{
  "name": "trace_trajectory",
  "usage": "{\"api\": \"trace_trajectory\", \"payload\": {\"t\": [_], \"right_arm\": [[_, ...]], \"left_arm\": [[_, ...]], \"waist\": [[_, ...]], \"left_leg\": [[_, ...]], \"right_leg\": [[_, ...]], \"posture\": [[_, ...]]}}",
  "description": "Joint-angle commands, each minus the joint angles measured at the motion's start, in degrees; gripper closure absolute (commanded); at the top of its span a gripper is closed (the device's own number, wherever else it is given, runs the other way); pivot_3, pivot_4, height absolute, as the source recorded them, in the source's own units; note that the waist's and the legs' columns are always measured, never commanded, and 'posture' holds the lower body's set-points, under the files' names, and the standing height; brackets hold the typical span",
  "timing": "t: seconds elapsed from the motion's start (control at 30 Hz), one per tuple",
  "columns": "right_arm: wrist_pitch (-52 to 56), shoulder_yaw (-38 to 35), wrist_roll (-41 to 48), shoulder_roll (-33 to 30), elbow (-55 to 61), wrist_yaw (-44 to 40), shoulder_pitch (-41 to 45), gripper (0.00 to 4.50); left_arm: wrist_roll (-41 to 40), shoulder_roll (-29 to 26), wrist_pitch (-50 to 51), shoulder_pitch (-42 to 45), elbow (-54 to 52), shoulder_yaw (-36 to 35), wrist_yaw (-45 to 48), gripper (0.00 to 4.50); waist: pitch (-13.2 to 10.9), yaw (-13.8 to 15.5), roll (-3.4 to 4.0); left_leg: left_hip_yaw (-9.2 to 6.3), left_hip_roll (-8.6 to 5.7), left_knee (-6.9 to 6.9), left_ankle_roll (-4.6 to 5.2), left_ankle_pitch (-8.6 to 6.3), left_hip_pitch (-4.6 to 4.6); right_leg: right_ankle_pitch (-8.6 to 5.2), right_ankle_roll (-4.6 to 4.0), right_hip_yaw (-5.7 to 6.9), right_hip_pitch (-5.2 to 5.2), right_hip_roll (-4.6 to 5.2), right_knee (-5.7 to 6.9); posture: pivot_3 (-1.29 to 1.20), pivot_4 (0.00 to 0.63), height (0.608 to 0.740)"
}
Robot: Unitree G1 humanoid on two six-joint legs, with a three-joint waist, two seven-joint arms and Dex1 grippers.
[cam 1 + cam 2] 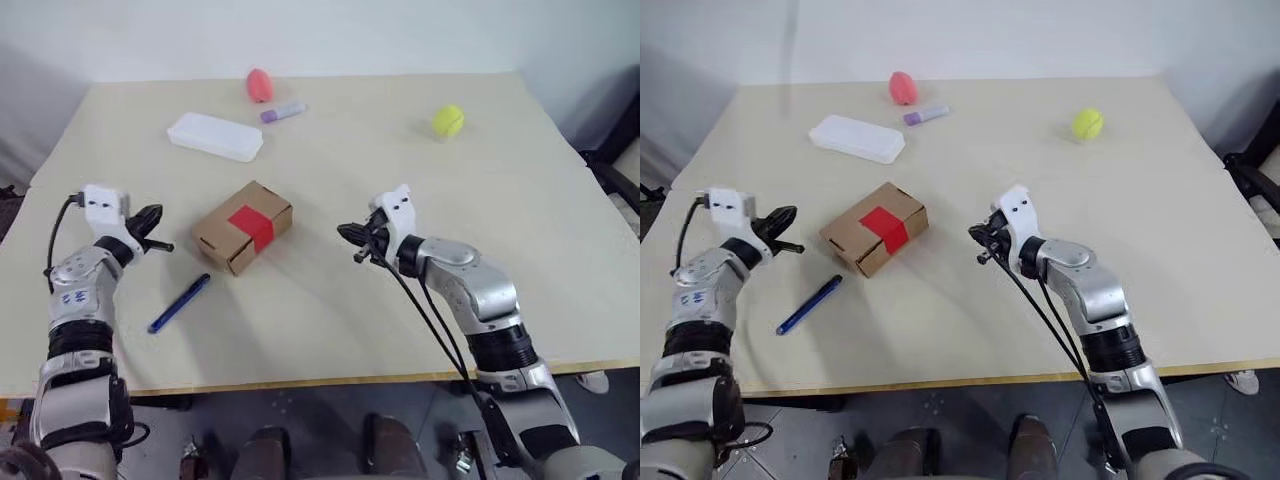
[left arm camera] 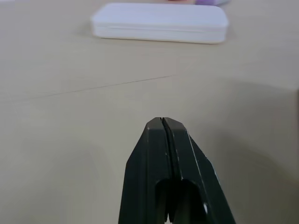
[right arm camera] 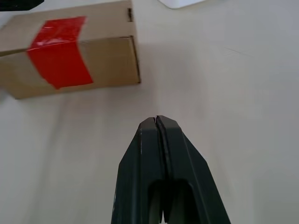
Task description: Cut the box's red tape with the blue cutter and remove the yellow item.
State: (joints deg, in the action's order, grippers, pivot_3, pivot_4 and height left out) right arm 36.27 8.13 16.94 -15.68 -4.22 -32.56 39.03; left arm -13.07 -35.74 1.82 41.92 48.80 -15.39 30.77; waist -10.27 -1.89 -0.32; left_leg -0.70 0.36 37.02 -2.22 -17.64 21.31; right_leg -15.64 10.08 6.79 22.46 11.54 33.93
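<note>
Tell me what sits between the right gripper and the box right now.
Nothing: bare tabletop separates the shut right gripper from the box, as the right wrist view shows. The head views agree.

Beige table. On it: box, blue cutter, white case. Also pink object, purple tube, yellow-green ball.

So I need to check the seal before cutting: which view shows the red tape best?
The right wrist view: the red tape appears large, running across the box top and down its side, unbroken. Both eye views show it small, mostly from above. The left wrist view faces the white case instead.
</note>
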Motion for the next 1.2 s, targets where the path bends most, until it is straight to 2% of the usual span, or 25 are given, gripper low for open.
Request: {"api": "trace_trajectory", "payload": {"t": [0.03, 0.17, 0.37, 0.63, 0.9, 1.1, 1.2], "right_arm": [[-1.55, 0.6, -1.07, 3.69, -2.48, 1.66, 3.18, 4.47], [-3.29, 0.77, -3.21, 6.87, -8.62, 2.91, 6.37, 4.47], [-2.63, 0.8, -3.92, 8.84, -8.42, 2.34, 8.6, 4.47], [2.39, 1.79, -3.32, 5.84, -3.79, -2.09, 9.54, 4.47], [3.71, 2.92, -4.27, 3.06, -2.1, -4.87, 9.13, 4.47], [1.72, 3.79, -4.42, 0.7, -2.93, -10.62, 9.73, 4.47], [1.67, 4.42, -4.5, -0.55, -2.52, -13.58, 10.05, 4.47]], "left_arm": [[1.76, 0.36, -1.84, 4.09, 4.13, 2.13, 3.25, 4.5], [2.41, 1.67, -2.51, 7.16, 6.33, 4.25, 7.22, 4.5], [1.84, 3.33, 2.57, 7.87, -0.2, 8.54, 18.18, 4.5], [0.65, 4.47, 13.36, 7.41, -12.18, 14.14, 29.35, 4.5], [-0.82, 5.89, 22.1, 5.38, -22.12, 17.08, 34.19, 4.5], [-3.66, 7.43, 33.12, 1.14, -36.58, 22.32, 38.34, 4.5], [-3.64, 8.57, 34.64, -0.31, -39.74, 23.81, 37.92, 4.5]], "waist": [[0.0, -0.09, 0.0], [0.0, -0.17, 0.0], [0.0, -0.15, -0.01], [0.0, -0.11, -0.01], [0.0, -0.17, -0.01], [0.0, 0.08, -0.01], [0.0, 0.21, -0.01]], "left_leg": [[0.0, 0.0, 0.0, 0.0, 0.0, 0.0], [0.0, 0.0, 0.02, 0.0, 0.0, 0.01], [0.0, 0.0, 0.0, 0.0, 0.0, 0.02], [0.0, 0.01, 0.02, 0.0, 0.0, 0.05], [0.0, 0.02, 0.02, 0.0, 0.0, 0.05], [0.0, 0.01, 0.05, 0.01, -0.01, 0.05], [0.02, 0.01, 0.08, 0.01, -0.01, 0.06]], "right_leg": [[0.0, 0.0, -0.01, 0.0, 0.0, 0.03], [0.0, 0.0, 0.0, 0.02, 0.0, 0.06], [0.0, 0.0, -0.01, 0.03, 0.0, 0.06], [0.0, 0.0, -0.02, 0.06, 0.0, 0.07], [0.0, 0.0, -0.02, 0.07, 0.0, 0.1], [0.0, 0.0, -0.04, 0.06, 0.0, 0.09], [0.0, 0.0, -0.08, 0.06, 0.0, 0.09]], "posture": [[0.0, 0.15, 0.74], [0.0, 0.15, 0.74], [0.0, 0.15, 0.74], [0.0, 0.15, 0.74], [0.0, 0.15, 0.74], [0.0, 0.15, 0.74], [0.0, 0.15, 0.74]]}}
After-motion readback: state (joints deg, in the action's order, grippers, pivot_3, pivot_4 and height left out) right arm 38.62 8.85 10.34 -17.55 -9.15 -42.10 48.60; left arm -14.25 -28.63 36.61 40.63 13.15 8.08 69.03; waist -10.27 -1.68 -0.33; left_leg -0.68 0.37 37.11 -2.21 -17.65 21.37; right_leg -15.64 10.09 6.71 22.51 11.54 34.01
